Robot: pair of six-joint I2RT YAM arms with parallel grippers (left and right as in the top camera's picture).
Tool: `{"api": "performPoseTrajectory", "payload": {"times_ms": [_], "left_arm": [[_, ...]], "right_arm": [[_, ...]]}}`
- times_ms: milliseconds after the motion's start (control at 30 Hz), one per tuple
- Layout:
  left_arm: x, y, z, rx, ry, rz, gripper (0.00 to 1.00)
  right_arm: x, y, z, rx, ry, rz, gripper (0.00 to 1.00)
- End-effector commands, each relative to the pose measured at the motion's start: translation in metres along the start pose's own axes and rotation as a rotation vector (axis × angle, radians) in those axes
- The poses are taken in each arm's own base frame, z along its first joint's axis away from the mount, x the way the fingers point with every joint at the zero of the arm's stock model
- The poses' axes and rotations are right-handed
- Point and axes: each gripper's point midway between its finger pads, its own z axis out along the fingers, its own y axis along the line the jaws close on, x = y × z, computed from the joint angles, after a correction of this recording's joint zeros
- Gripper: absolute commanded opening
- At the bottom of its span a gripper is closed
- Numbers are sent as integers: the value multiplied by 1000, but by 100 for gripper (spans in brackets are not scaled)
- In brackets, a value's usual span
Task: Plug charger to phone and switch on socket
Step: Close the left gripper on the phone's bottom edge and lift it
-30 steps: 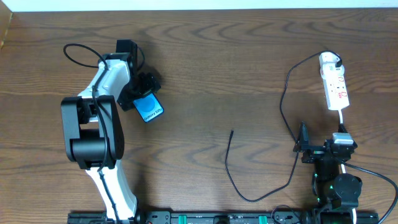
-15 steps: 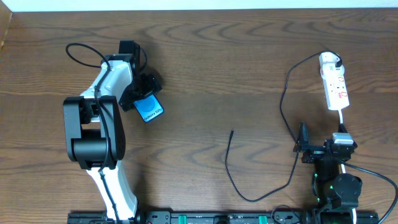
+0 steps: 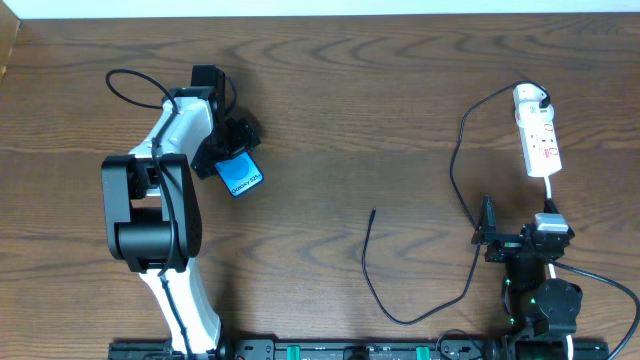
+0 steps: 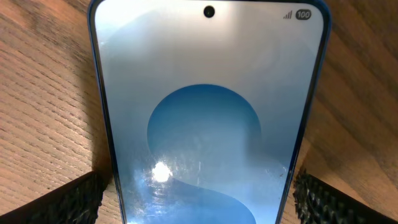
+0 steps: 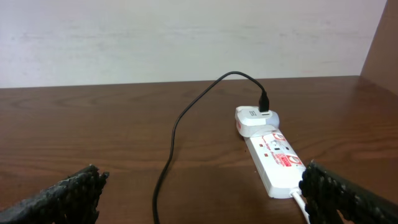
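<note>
The phone (image 3: 240, 177) lies on the table at the left, its blue screen up; it fills the left wrist view (image 4: 205, 93). My left gripper (image 3: 228, 152) has a finger just outside each long edge of it (image 4: 199, 199). The charger's black cable (image 3: 452, 170) runs from a white plug (image 3: 530, 97) in the socket (image 3: 543, 145) down to a loop, with its free tip (image 3: 373, 211) lying on the table. My right gripper (image 3: 518, 225) is open and empty, just in front of the socket (image 5: 277, 165).
The socket's white cord (image 3: 549, 190) runs down to the right arm's wrist. A black cable loop (image 3: 120, 85) of the left arm lies at the far left. A pale wall stands behind the table (image 5: 186, 37).
The left arm shifted very slightly to the right a second ago and has been still since. The phone, the cable and the right arm have not moved.
</note>
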Motion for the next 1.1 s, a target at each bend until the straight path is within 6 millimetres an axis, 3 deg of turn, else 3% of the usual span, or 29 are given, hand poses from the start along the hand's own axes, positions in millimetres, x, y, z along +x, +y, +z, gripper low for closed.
{"api": "performPoseTrajectory", "payload": {"times_ms": [0, 200, 1067], "left_arm": [[11, 4, 10, -13, 37, -7, 98], [11, 4, 10, -13, 37, -6, 99], [11, 4, 10, -13, 37, -7, 73]], "right_arm": [[1, -2, 0, 10, 1, 7, 99], [1, -2, 0, 10, 1, 7, 99], [1, -2, 0, 10, 1, 7, 99]]}}
